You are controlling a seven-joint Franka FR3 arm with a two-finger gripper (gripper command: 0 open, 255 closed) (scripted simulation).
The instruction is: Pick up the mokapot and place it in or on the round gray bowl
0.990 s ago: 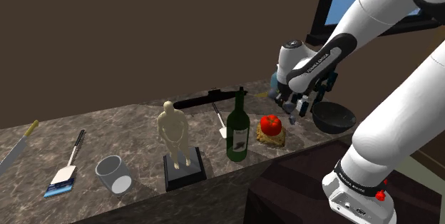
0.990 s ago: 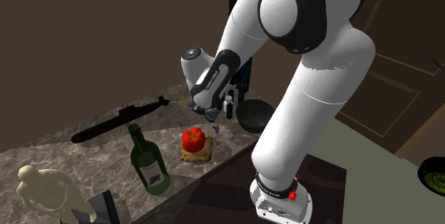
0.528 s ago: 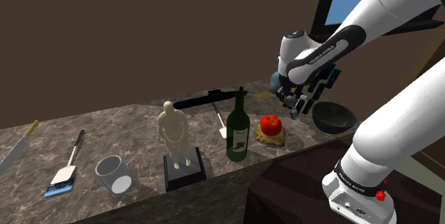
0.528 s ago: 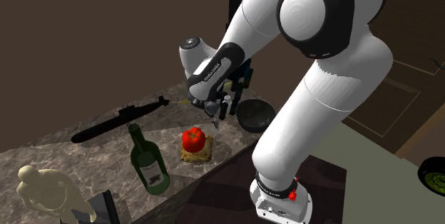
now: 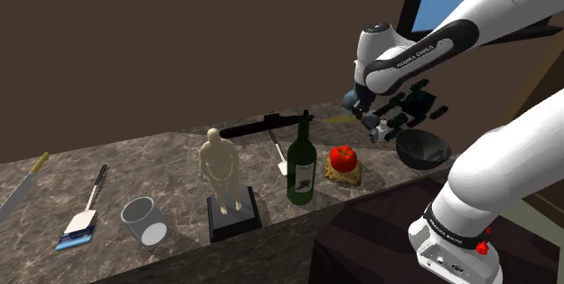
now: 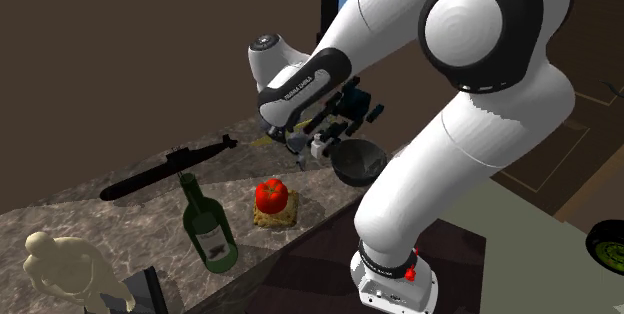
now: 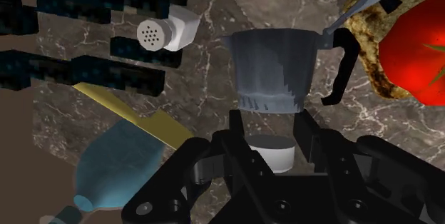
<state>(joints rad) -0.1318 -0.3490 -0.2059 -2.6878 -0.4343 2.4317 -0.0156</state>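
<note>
Pincer (image 7: 273, 131) with mokapot (image 7: 274, 69) now higher, nearer bowl (image 5: 423, 149).

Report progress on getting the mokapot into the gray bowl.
Done: the pincer is shut on the mokapot, which looks held above the marble counter. In hand: the carry; the pot hangs beside the dark gray bowl, not over it. Left: move above the bowl, lower, release.

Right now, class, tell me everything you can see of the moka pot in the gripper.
The moka pot looks like grey faceted metal: a flared upper chamber narrowing to a waist, a paler round base below, and a black angular handle on one side. The gripper clasps it at the base between both fingers, and it hangs above the dark marbled counter.
</note>
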